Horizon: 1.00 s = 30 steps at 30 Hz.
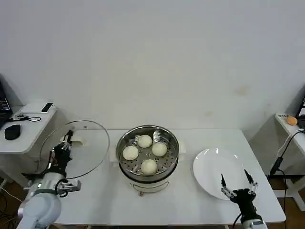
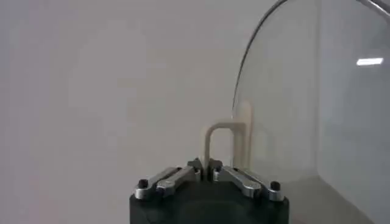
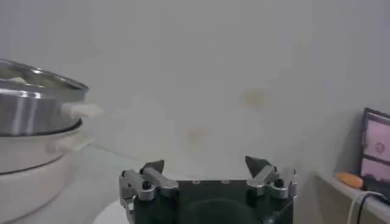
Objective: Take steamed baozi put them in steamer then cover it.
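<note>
**A:** What is the left claw doing?

**B:** Its fingers are pressed together on the cream-white handle of the cover. It holds the glass lid tilted up on edge above the surface, with the metal rim arching over the claw. In the left wrist view the handle stands right between the fingertips, the glass pane just beyond it.

**A:** And the right claw?

**B:** Spread wide, holding nothing. It hovers well above the near edge of the white plate; it does not touch the plate.

**A:** Where is the steamer?

**B:** Between the two claws, just beside the cover the left claw holds and well apart from the right claw. It is uncovered, resting on its whitish pot base.

**A:** What is in it?

**B:** All four steamed baozi, sitting apart from one another on the perforated bottom. The plate beside the right claw is bare.
</note>
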{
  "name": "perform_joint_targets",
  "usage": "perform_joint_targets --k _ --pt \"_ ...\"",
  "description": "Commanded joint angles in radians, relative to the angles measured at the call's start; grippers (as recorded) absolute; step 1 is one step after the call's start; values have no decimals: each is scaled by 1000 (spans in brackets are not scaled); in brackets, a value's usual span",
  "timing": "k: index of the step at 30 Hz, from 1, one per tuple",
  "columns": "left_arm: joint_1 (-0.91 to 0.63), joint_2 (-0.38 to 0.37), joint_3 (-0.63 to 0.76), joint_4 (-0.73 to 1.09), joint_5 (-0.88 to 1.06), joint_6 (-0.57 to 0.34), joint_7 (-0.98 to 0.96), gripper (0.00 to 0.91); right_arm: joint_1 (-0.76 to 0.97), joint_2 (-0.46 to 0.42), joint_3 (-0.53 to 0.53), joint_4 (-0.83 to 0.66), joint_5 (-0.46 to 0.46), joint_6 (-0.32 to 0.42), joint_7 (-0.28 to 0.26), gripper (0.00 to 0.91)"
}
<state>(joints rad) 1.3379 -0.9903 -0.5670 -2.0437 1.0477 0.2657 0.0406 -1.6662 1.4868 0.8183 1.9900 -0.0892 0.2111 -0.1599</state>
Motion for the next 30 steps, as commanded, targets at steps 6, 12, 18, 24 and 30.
perform_joint_targets --k 6,12,18,24,30 --pt "-124 -47 268 -140 46 171 122 0 -2 16 -66 -8 -70 13 18 907" --pt "-231 -112 391 -76 157 210 194 0 2 27 -81 -26 -80 11 27 907" --pt "-319 -196 487 -11 270 245 271 0 5 27 -75 -33 -79 11 32 907" --pt "-376 -280 562 21 402 280 360 0 4 45 -88 -41 -98 15 35 907" --pt "-399 -356 622 64 470 317 377 0 8 46 -93 -57 -106 19 36 907"
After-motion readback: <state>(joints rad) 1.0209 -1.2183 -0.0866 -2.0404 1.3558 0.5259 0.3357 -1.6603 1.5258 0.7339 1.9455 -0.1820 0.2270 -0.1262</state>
